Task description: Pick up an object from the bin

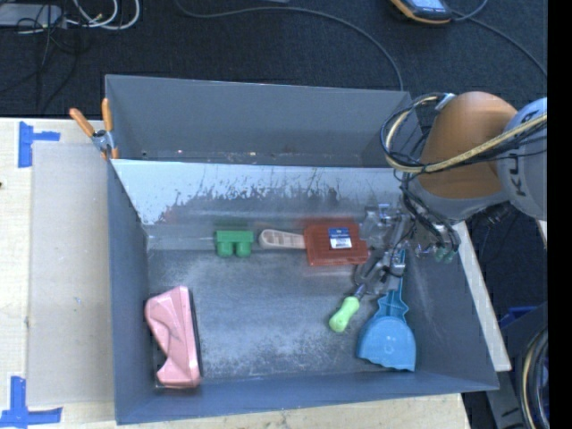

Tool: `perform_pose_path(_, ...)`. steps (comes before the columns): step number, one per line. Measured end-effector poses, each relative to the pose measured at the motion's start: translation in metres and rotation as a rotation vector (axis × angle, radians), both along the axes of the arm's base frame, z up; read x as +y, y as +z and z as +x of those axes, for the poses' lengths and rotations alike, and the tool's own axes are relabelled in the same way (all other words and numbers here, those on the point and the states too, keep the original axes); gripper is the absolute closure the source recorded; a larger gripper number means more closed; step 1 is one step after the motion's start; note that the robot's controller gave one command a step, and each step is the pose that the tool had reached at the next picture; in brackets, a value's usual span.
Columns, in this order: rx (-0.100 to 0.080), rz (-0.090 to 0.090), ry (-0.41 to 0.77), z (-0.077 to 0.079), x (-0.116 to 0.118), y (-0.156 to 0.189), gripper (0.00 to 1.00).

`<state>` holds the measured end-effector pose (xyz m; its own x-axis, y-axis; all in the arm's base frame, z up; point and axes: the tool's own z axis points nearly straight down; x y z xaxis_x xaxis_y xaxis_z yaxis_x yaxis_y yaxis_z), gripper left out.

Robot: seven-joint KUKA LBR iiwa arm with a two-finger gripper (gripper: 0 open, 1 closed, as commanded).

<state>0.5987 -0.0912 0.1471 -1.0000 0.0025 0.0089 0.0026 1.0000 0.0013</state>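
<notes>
Gripper [386,262] sits low at the right side of the bin [268,347], over the handle end of the blue scoop [389,338] and the dark shaft of the green-handled tool [342,315]. It may be touching both, but the clutter hides it. Can't tell if it's spread or pinching. Red-brown block [332,244] just left of it. Green block [233,243] and cream piece [281,239] further left. Pink thing [175,338] in the near-left corner.

Dark carpeted floor [268,47] along top; loose cables [94,3] trailing across it.
</notes>
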Motion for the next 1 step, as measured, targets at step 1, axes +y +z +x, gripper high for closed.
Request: perform_pose_path(1, -0.008, -0.001, 0.002, 0.0018, 0.0004, 0.0047, 0.00)
